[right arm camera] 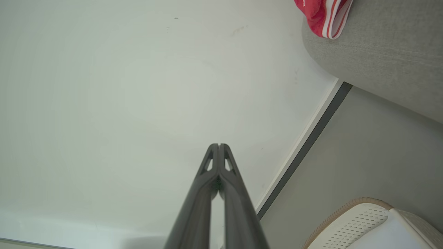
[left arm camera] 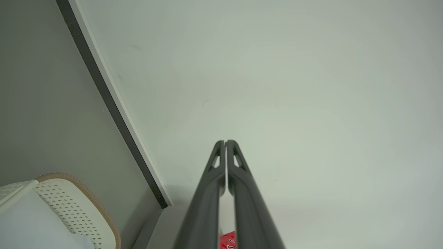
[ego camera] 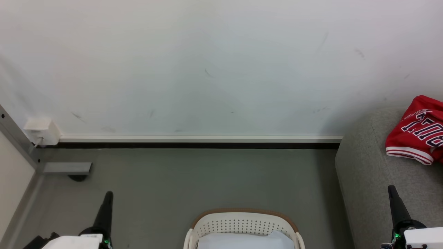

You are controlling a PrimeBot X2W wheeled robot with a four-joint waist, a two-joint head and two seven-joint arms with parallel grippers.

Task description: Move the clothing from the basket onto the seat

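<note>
Clothing (ego camera: 417,133) at right edge looks light, floppy; I'd grab the striped hem (ego camera: 410,154). Left gripper (left arm camera: 225,141), right gripper (right arm camera: 218,145): both closed, empty.

Perforated plastic basket (ego camera: 242,224), fabric seat (ego camera: 367,180)

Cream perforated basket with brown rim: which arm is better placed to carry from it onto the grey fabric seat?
Likely right: right gripper is beside the seat; left gripper is across the basket from it.
</note>
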